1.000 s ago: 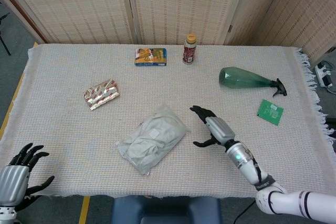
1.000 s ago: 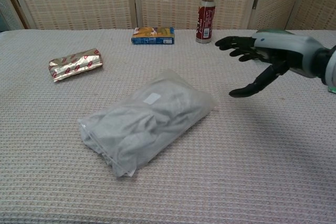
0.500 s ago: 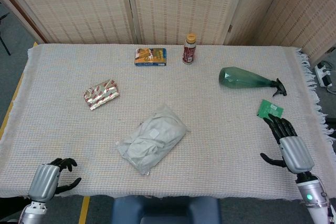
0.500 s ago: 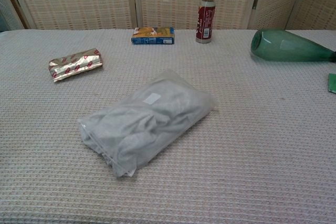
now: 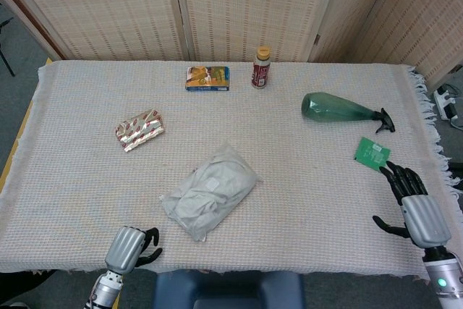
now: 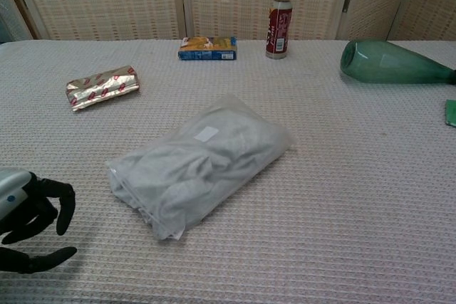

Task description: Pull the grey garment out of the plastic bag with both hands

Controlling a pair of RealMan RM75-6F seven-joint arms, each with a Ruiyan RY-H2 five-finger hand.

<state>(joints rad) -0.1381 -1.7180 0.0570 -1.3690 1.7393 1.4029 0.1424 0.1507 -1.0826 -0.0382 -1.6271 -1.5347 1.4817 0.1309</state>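
Woven screens are standing behind a table (image 5: 72, 179) that is wearing a pale knitted cloth. At the left near edge the left hand (image 5: 131, 247) is hovering just off the cloth's front edge in the head view; the chest view is showing it (image 6: 28, 218) more plainly, fingers curled loosely and apart, thumb stretched below, holding nothing. Further back on the left a foil packet (image 5: 139, 129) is lying flat, also visible in the chest view (image 6: 102, 86).

Near the middle the plastic bag (image 5: 210, 191) is lying diagonally, with the grey garment (image 5: 202, 197) bunched inside it, wholly enclosed. The chest view is giving a closer look at the bag (image 6: 203, 162), showing a small white label on its upper face and the garment (image 6: 178, 176) folded within. Neither hand is touching the bag; the left one is sitting near its lower end.

At the back edge a blue box (image 5: 207, 78) is lying flat and a brown bottle (image 5: 261, 67) is standing upright just to its right. A green bottle (image 5: 340, 110) is lying on its side further right; the chest view is cutting off its neck. Beside it a green card (image 5: 372, 154) is lying flat.

Only the head view is catching the right hand (image 5: 412, 204), at the right near corner close to the card, fingers spread wide and empty.
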